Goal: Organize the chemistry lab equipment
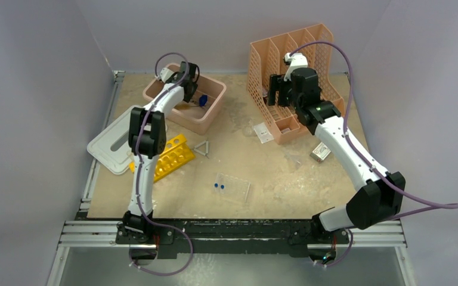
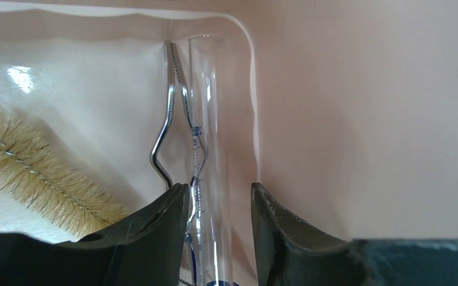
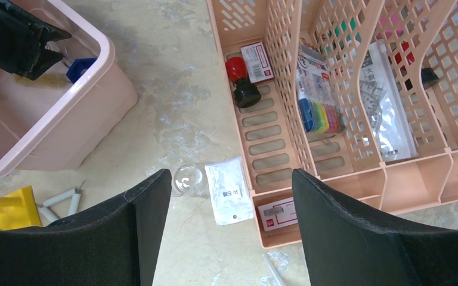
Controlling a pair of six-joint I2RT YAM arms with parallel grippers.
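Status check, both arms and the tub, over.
Left gripper open, straddling clear tube inside pink tub. Right gripper open, empty, by file holder. Tongs close beside tube, brush nearby.

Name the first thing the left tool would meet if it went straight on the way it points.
Probably the corner wall of the pink tub. The left tool straddles a clear graduated tube lying along that line. Depth is unclear.

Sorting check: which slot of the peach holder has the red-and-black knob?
The end slot nearest the pink tub; the knob lies on its floor. The next slot holds a coloured packet instead.
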